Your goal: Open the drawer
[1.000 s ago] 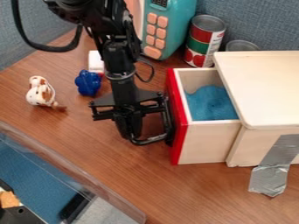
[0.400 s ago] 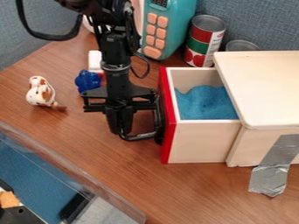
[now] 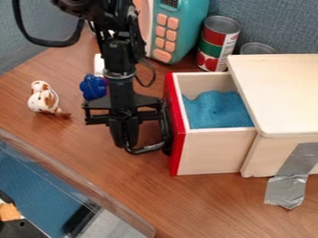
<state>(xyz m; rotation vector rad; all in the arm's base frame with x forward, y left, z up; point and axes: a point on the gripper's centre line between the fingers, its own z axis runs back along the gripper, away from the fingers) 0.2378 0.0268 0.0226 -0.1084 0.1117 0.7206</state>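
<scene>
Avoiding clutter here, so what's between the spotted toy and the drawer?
The blue toy, then the gripper beside the drawer, in the camera view.

box (image 3: 282, 93) cut off at right, rear can (image 3: 256, 48) mostly hidden

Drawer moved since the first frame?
Yes. The drawer now sits slightly further toward the view's left, further out of the wooden box, which has stayed put.

Drawer (image 3: 211, 151) slid further out of wooden box (image 3: 279, 93), red front (image 3: 177, 151) shifted left, gripper (image 3: 126, 142) moved left too.
</scene>
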